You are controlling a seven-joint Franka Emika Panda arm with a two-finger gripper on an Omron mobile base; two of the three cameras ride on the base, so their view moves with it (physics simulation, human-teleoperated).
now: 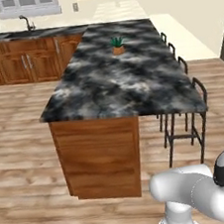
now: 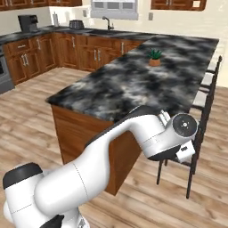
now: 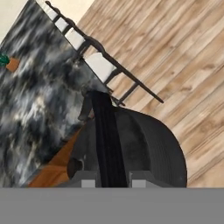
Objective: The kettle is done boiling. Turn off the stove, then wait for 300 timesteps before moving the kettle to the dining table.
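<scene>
kettle (image 3: 131, 148): you've got it hanging in the pincer (image 3: 113, 183), handle strap running straight up between the fingertips.
pincer: clamped on kettle handle.
relation: dining table (image 3: 30, 96) tabletop lies up-left of the kettle in hand view; kettle is off its near short end, over the floor.
potted plant (image 1: 117, 44): far end of the tabletop.
writing: none readable.
</scene>
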